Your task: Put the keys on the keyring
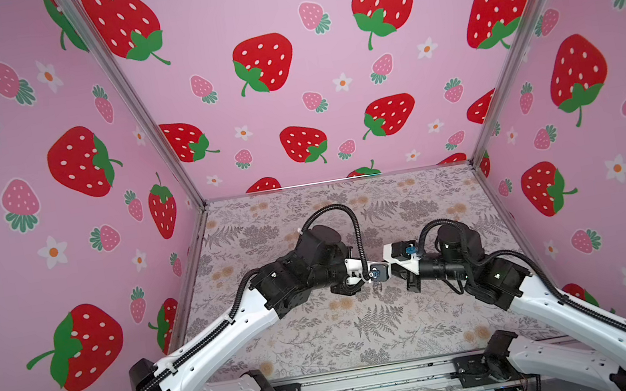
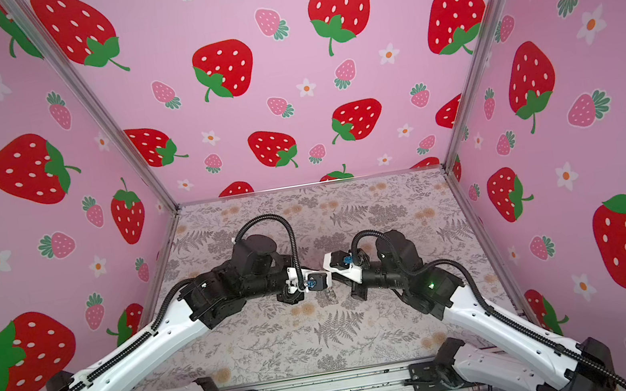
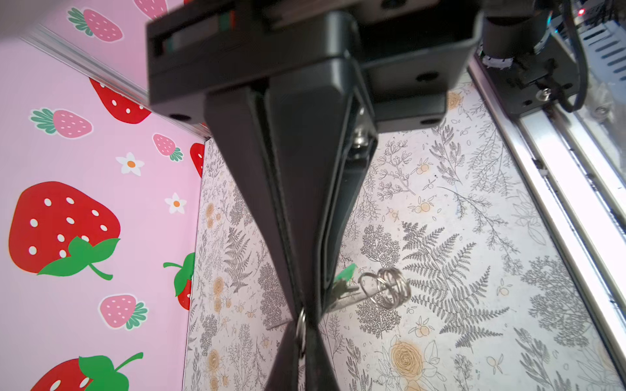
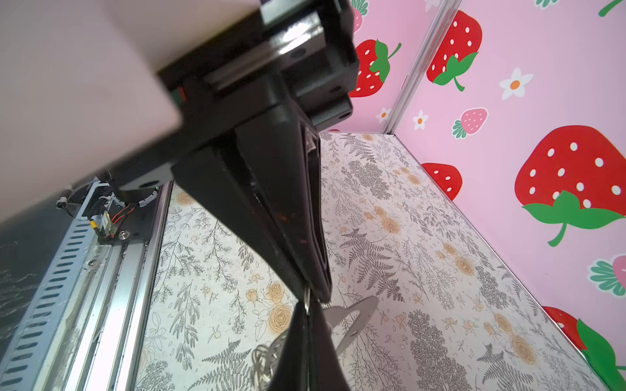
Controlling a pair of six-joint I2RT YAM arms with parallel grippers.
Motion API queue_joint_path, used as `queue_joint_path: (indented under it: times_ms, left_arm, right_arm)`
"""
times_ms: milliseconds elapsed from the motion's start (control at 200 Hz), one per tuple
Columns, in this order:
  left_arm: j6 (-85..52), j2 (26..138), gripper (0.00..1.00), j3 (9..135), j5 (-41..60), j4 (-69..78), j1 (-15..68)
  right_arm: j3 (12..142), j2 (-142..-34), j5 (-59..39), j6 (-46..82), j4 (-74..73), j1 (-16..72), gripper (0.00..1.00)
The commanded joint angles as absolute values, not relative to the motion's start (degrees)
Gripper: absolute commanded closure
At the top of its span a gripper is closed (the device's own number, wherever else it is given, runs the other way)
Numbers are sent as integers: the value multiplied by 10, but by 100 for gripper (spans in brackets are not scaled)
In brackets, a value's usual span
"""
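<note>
Silvery metal sat between the tools: the left tool [image 3: 301,315] and the right tool [image 4: 306,298] were both closed tip to tip on one small ring [image 3: 300,330] over the worktop [image 3: 457,237]. The keys [image 3: 342,291] with the green tag [image 3: 346,272] were on the near side of the tips, beside the coiled keyring [image 3: 389,287]; neither arm looked nearer.

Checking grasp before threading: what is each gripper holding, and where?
Left gripper and right gripper both pinch a small metal ring by its rim.
</note>
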State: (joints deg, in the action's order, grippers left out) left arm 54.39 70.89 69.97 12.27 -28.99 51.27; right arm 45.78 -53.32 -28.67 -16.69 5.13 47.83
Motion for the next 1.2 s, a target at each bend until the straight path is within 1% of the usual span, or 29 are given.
queue_joint_path:
  times_ms: [0, 75, 115, 130, 205, 265, 365, 530, 665, 825, 1056, 1196]
  left_arm:
    - [532, 715, 100, 725, 149, -303, 514]
    - [520, 716, 100, 727, 163, -305, 511]
    - [510, 715, 100, 729, 176, -304, 507]
    - [505, 715, 100, 728, 183, -303, 503]
    - [470, 708, 100, 723, 231, -289, 480]
    - [439, 700, 100, 709, 265, -266, 460]
    - [375, 686, 100, 683, 330, -214, 427]
    - [287, 675, 100, 640, 389, -128, 400]
    - [247, 672, 100, 620, 412, -84, 393]
    - [226, 675, 100, 611, 422, -57, 393]
    - [221, 676, 100, 608, 426, -51, 393]
    - [222, 678, 100, 609, 428, -53, 392]
  right_arm:
    - [454, -526, -292, -194, 23, 476, 100]
    - [454, -526, -284, -195, 23, 476, 100]
    - [453, -526, -272, -193, 21, 476, 94]
    - [452, -510, -266, -192, 22, 476, 92]
    - [450, -495, -241, -195, 24, 476, 86]
    - [445, -481, -217, -193, 17, 476, 77]
    - [430, -456, -191, -188, -1, 476, 72]
    - [415, -444, -194, -168, -24, 476, 71]
    - [414, -455, -210, -150, -40, 476, 71]
    - [412, -470, -234, -136, -69, 476, 72]
    - [412, -481, -244, -127, -80, 476, 77]
    - [411, -483, -245, -123, -90, 476, 78]
